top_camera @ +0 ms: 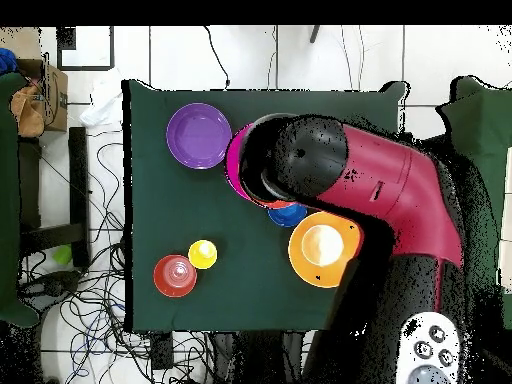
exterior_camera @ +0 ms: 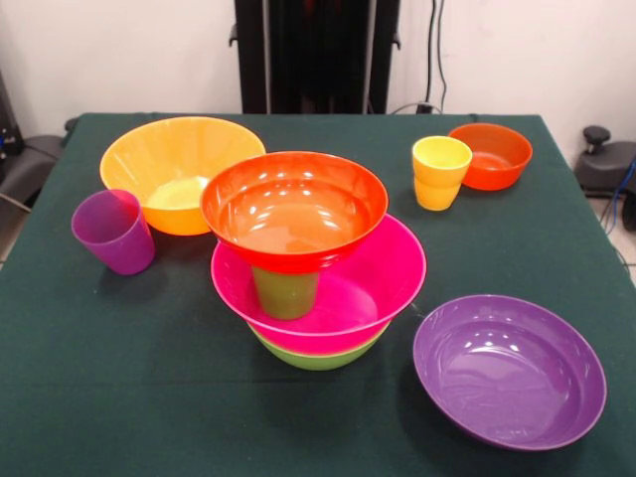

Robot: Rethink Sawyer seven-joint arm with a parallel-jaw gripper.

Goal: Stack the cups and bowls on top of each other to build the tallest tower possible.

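Note:
The tower stands mid-table: a lime green bowl (exterior_camera: 316, 356) at the bottom, a pink bowl (exterior_camera: 338, 283) in it, a green cup (exterior_camera: 286, 291) upright in the pink bowl, and a large red-orange bowl (exterior_camera: 295, 209) on the cup. The yellow cup (exterior_camera: 440, 171) stands apart beside a small red-orange bowl (exterior_camera: 491, 155). A purple cup (exterior_camera: 114, 231) stands in front of the large orange bowl (exterior_camera: 179, 169). A purple bowl (exterior_camera: 509, 368) lies near right. Overhead, the red and black arm (top_camera: 340, 170) covers the tower; only the pink bowl's rim (top_camera: 233, 160), a sliver of the large red-orange bowl and a small blue bowl (top_camera: 287, 215) show. The gripper is hidden.
The robot's pedestal (exterior_camera: 318, 55) stands behind the table's far edge. In the overhead view the purple bowl (top_camera: 198, 135), orange bowl (top_camera: 322, 248), yellow cup (top_camera: 203, 254) and small red-orange bowl (top_camera: 175, 276) ring the arm. Cables lie on the floor beside the green table (top_camera: 160, 215).

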